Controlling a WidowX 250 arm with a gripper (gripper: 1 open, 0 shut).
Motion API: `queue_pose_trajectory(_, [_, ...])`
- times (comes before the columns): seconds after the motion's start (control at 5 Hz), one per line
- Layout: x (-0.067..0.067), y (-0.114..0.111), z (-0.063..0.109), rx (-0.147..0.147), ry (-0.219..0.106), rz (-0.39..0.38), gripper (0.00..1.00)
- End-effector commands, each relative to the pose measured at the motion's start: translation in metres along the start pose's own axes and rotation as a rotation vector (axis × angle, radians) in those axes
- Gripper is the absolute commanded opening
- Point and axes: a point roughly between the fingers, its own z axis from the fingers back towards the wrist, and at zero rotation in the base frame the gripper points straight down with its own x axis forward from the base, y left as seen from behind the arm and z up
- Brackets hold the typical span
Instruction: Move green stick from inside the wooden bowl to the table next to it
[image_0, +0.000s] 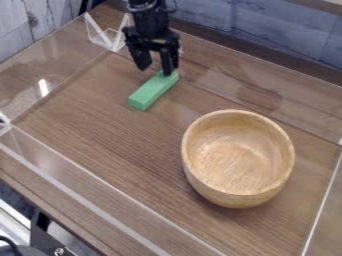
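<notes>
A clear acrylic wall (54, 75) runs along the left edge of the dark brown wood-grain desk (120, 150), catching pale reflections. Toward the far left of the desk, the black tool (155, 62) on the robot arm points almost straight down, and its two dark fingers (139, 56) stand spread apart with nothing between them. Behind it, at the far edge, a small clear angular piece (102, 36) stands against the wall; what it is cannot be told.

Just below the tool lies the small flat rectangular bright-green stick (154, 89). It rests flat on the desk surface, angled so that its far end points up toward the tool and its near end toward the left. The far end sits right under the right-hand finger; whether the finger touches it cannot be told from this view.

To the right and nearer, well apart from the green stick, stands the round light tan wooden bowl (238, 157) with thick walls and visible grain. It sits upright on the desk, and its inside shows only bare wood. Beyond the bowl, another clear wall (321, 215) closes the right edge.
</notes>
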Motion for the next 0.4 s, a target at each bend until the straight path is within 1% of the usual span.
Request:
queue_pose_trajectory(0.0, [0.010, 0.008, 0.050, 0.027, -0.116, -0.010, 1.00])
queue_pose_trajectory(0.2, [0.007, 0.014, 0.061, 0.017, -0.130, -0.002, 1.00])
